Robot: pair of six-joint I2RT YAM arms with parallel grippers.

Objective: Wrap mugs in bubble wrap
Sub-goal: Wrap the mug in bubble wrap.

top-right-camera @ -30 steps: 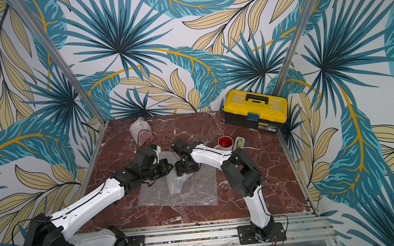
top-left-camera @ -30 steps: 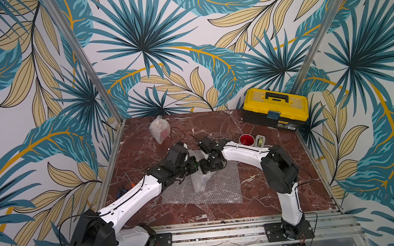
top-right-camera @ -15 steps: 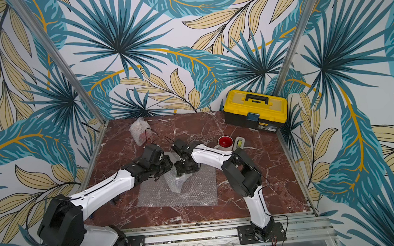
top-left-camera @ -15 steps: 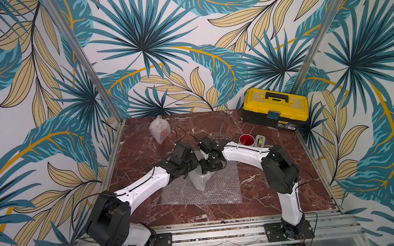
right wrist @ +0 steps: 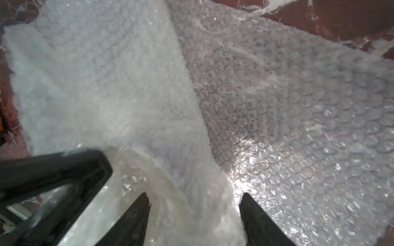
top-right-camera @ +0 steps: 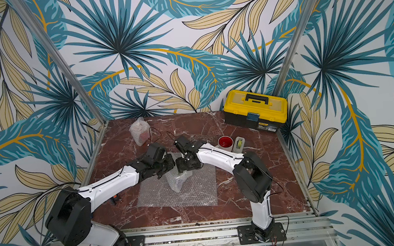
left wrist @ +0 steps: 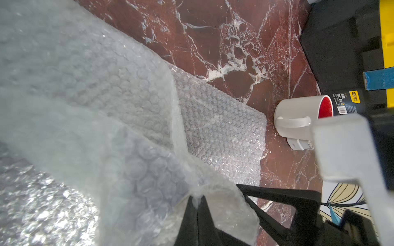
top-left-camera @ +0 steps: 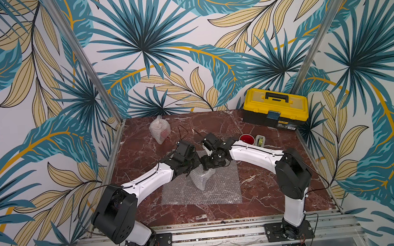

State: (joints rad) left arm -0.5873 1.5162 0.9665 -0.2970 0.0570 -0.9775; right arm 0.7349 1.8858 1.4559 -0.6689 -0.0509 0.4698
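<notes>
A flat sheet of bubble wrap [top-left-camera: 219,189] lies mid-table in both top views. On it stands a lumpy, tilted bubble wrap bundle [top-left-camera: 202,178] with a faint lavender tint inside [right wrist: 170,153]; no mug shape shows through. My left gripper [left wrist: 197,200] is shut on a thin edge of that wrap. My right gripper [right wrist: 194,202] has its fingers [right wrist: 248,209] wide apart, and the bundle's top fills the gap between them. A white mug with red inside [top-left-camera: 246,140] stands uncovered to the right. At the back left, another bundle [top-left-camera: 159,129] shows red through its wrap.
A grey tape dispenser [top-left-camera: 260,140] stands beside the white mug. A yellow and black toolbox [top-left-camera: 275,108] sits in the back right corner. A small orange-tipped item [top-right-camera: 115,199] lies under my left forearm. Metal rails edge the marble table [top-left-camera: 259,205].
My left arm's shoulder and elbow have swung in towards the middle while its gripper stays at the bundle. The bundle's lower end has tilted slightly. The right arm has risen a little.
</notes>
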